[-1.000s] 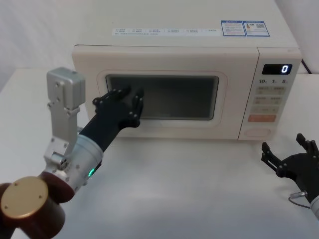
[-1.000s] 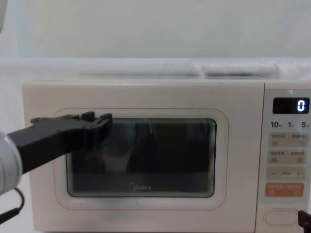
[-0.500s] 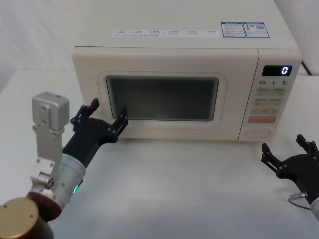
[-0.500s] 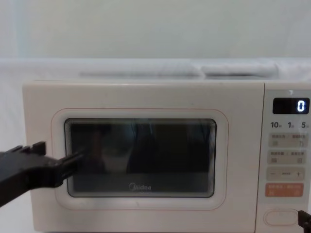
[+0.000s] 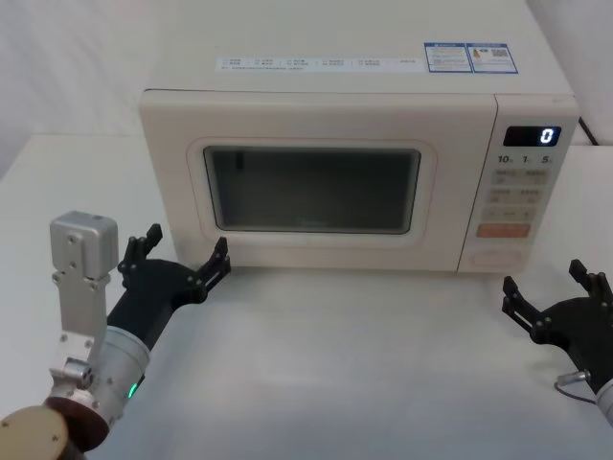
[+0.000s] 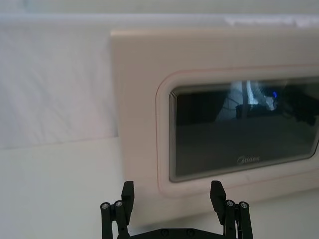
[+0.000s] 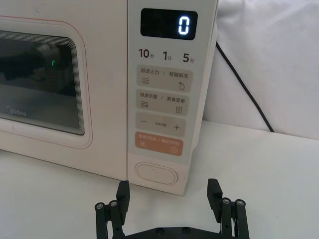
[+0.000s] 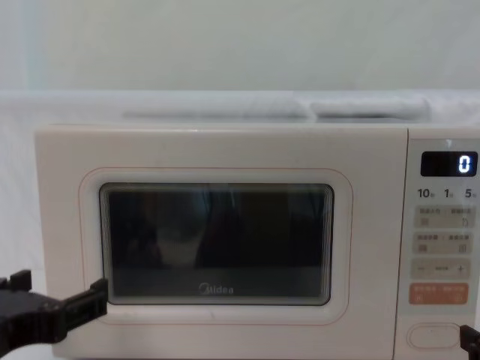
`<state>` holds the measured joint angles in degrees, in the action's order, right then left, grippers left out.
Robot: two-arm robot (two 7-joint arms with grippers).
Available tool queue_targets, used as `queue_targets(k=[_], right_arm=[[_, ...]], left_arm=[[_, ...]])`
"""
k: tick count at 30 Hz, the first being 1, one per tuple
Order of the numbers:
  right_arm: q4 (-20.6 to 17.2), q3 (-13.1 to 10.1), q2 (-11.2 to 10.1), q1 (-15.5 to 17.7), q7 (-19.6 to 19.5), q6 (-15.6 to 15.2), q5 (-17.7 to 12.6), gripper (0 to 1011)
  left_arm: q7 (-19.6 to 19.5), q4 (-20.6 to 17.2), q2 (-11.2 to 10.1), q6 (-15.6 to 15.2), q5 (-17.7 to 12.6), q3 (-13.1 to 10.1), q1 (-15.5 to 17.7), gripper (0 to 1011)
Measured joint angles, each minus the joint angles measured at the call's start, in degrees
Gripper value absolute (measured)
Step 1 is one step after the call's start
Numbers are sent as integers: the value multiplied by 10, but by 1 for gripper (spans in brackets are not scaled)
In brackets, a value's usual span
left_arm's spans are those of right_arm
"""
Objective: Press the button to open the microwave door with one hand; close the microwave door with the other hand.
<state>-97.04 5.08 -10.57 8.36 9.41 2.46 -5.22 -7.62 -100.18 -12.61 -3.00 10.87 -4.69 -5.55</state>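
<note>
Wide cream rounded-oblong button (image 7: pixel 156 174), long axis level, at the foot of the narrow control panel (image 5: pixel 522 187) on the microwave's right end, under the orange-red rectangular key (image 7: pixel 158 143). To its left, flush shut, the cream-white microwave door (image 5: pixel 311 196) with dark rounded window and grey logo. Straight ahead of the right black end effector (image 7: pixel 169 195), fingers spread wide and holding nothing, low over the white counter (image 5: pixel 364 355) and near the panel, clearly the nearer arm to the button; probably just a short forward push needed. Left black end effector (image 5: pixel 182 270), on a silver-grey wrist with a green light, likewise spread and empty, just off the door's lower left corner and apart from it. Bare counter in front of the door, open room for it to swing. Black cable (image 7: pixel 244 89) trailing behind the microwave's right side, out of the way.
</note>
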Motion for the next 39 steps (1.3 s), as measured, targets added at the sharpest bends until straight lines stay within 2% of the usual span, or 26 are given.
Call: queue_targets(k=[16,39], right_arm=[[0,0,0,0,0,0,0,1002],[0,0,0,0,0,0,0,1002]], left_arm=[[3,35,16,-3,-11,12,-5,1001],[3,33,14,-4,-10,11,-5,1001]])
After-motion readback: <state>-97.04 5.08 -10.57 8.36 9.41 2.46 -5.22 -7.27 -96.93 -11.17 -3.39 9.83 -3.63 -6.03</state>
